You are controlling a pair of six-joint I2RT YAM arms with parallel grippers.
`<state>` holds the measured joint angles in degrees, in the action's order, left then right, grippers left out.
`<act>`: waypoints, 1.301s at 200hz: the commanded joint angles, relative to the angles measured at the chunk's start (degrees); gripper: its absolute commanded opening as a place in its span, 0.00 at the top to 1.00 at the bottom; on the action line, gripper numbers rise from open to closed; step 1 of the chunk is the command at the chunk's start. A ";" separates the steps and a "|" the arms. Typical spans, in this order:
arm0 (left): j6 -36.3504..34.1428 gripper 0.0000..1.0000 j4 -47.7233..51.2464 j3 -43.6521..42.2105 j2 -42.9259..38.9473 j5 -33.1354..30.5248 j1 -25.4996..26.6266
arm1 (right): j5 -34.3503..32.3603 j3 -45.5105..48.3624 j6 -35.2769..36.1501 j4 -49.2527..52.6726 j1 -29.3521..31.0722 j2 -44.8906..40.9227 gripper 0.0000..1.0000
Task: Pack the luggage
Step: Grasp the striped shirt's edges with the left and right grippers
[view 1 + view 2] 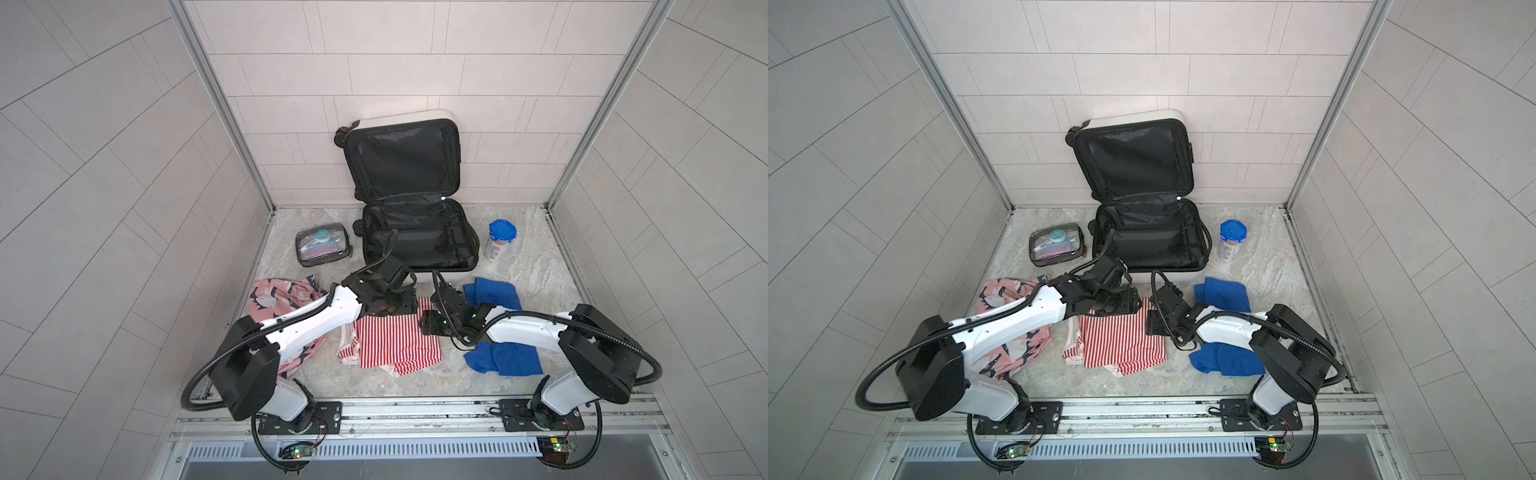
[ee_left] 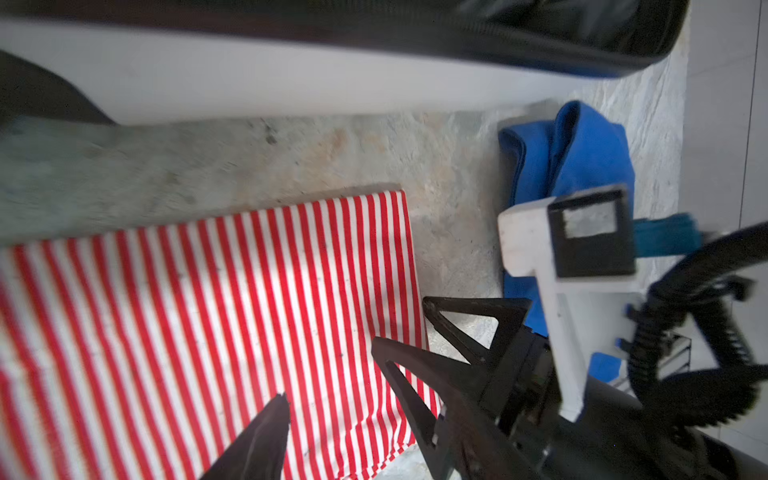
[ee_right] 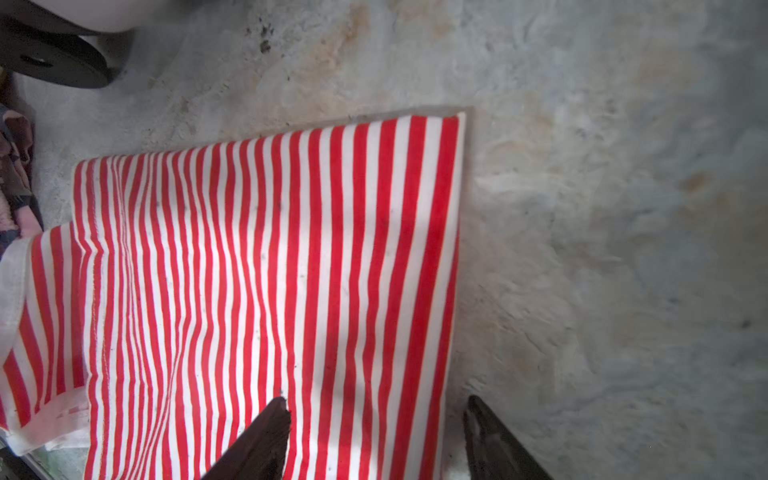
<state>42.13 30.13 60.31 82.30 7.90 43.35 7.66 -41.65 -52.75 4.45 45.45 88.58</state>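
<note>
Jaws apart on left gripper [image 1: 401, 305] and right gripper [image 3: 376, 399], above striped cloth [image 3: 270, 249], centre frame; advisable: pinch both upper corners, lift level, lay flat in luggage [image 1: 415, 243].

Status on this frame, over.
Left tool and right tool open, low over striped cloth. Luggage open, looks empty. Tools close together at cloth's far edge.

Marbled tabletop [image 1: 540, 270] — luggage [image 1: 409, 195], pouch [image 1: 322, 245], jar [image 1: 500, 241], striped cloth [image 1: 395, 340], pink cloth [image 1: 278, 295], blue towel [image 1: 511, 357].
</note>
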 commanded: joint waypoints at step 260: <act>-4.60 0.21 -2.56 -26.45 -9.06 3.09 -22.45 | -0.36 0.69 0.18 2.33 0.00 -2.09 0.25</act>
<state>38.46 28.14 35.05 71.96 10.61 21.65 7.73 -41.65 -52.73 5.69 45.45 87.94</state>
